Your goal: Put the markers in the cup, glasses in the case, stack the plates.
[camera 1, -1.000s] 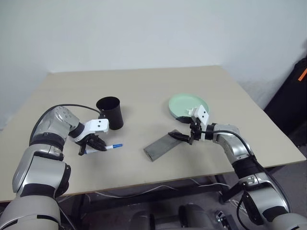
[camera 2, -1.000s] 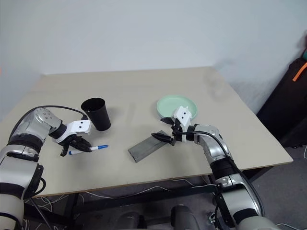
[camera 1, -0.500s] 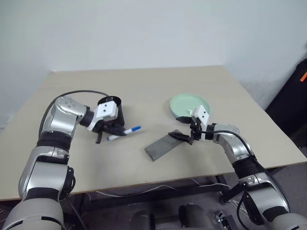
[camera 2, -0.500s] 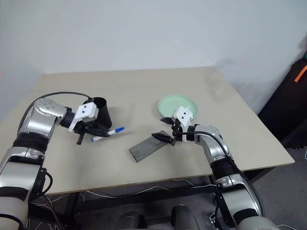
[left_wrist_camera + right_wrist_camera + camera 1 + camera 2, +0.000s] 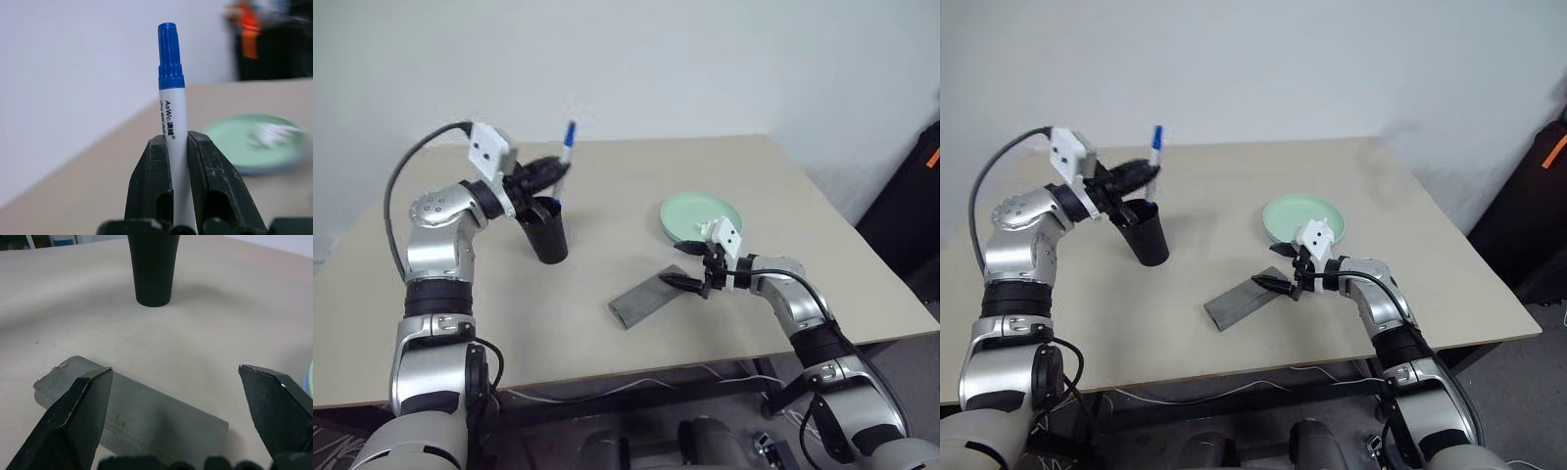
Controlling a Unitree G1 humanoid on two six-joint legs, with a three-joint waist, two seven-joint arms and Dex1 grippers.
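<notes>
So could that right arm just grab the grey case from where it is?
Probably yes. The right gripper hangs wide open just beside the near end of the case, and nothing lies between them. The left gripper is busy away at the cup, holding a marker.

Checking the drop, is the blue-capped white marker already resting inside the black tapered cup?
No, the left tool holds the blue-capped white marker upright above the black tapered cup.

Only readable print is on the marker [image 5: 172, 122]: black lettering "AoWei" or similar Latin characters followed by two Chinese characters and a ® mark, running along the white barrel just below the blue cap, right above the fingers [image 5: 151, 181] clamping it. A second line next to it is too cut off to read. No other legible text.
</notes>
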